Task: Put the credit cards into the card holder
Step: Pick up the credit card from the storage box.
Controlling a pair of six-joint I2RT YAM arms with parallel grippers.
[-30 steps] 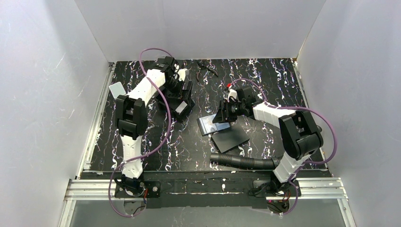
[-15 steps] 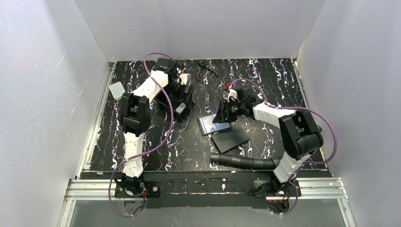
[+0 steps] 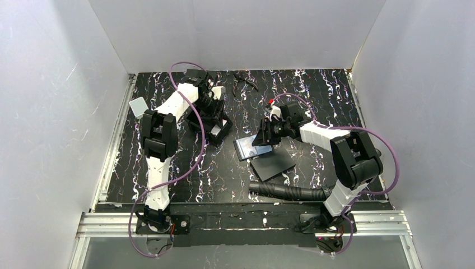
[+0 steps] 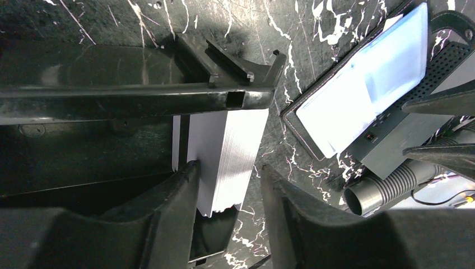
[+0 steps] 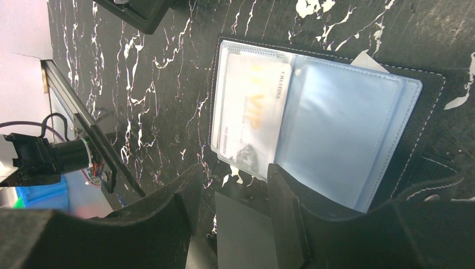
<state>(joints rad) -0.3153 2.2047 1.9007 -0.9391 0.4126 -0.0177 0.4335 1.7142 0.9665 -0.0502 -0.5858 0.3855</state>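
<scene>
Here, in the top view, the left gripper [image 3: 217, 122] hangs over a black box [image 3: 197, 124] a little up and left of the frame centre. The left wrist view shows it from close. A stack of credit cards [image 4: 224, 151] stands on edge in the box, just under the box's rim. The two fingers reach along both sides of the stack. The finger [image 4: 179, 190] on the left of that frame touches the side of the stack, while the other one has a thin gap to it. The jaws are therefore partly apart around the stack and not clamped on it.

The card holder [image 3: 245, 148] lies open on the marbled table [image 3: 313, 95] near the middle of the top view, well apart from the box. The right gripper [image 3: 263, 137] is over its right end. In the right wrist view, one card marked VIP [image 5: 252, 106] sits inside a clear sleeve [image 5: 347, 134] in the upper middle of the frame. The right jaws stand about half apart with nothing between the tips. One finger [image 5: 285, 213] covers the lower edge of the sleeve; whether it presses there cannot be told.

A loose pale card [image 3: 137, 105] lies at the upper left of the table. A flat black box-like device lies just below the holder, and a ribbed hose [image 3: 285, 191] below that.
</scene>
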